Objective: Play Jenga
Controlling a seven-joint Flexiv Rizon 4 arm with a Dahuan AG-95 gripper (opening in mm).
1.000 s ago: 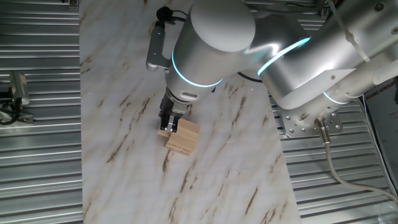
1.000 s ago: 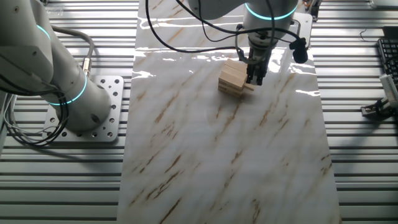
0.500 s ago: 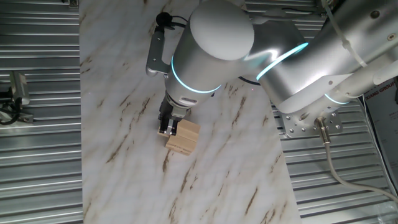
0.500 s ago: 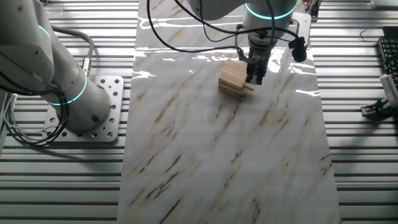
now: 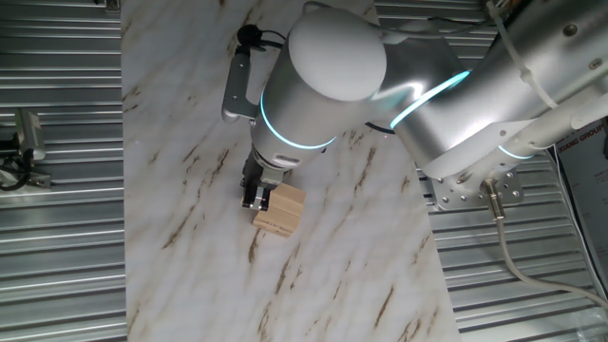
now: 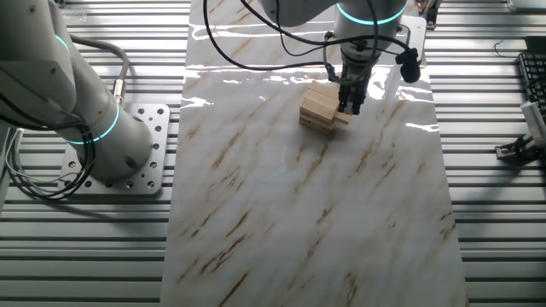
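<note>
Now, you have the big silver arm (image 5: 380, 85) bent low over the marbled surface (image 6: 307, 213), and it hides much of what you need to see from one fixed view, so lean on the other fixed view when judging clearance. Your Jenga stack (image 5: 279, 210) sits on the far half of that surface, a short pile of pale blocks in crosswise layers, and it looks square and upright for now.

Your end effector (image 5: 254, 195) hangs at one side face of the stack, right against it. A single block (image 6: 341, 118) juts out from a low layer on that side, and the fingers (image 6: 349, 101) sit just over or around its free end. Whether they are pinched on it or merely pressed together beside it, you cannot tell from either view; the tips are too small and dark.

Judged from this, the step in hand is working that block out of its layer. Keep your motion along the block's own long axis, level with the surface, and slow. Any sideways or downward drift is likely to drag the layers above with it. Watch the top layer for twist, and pause if it shifts.
</note>
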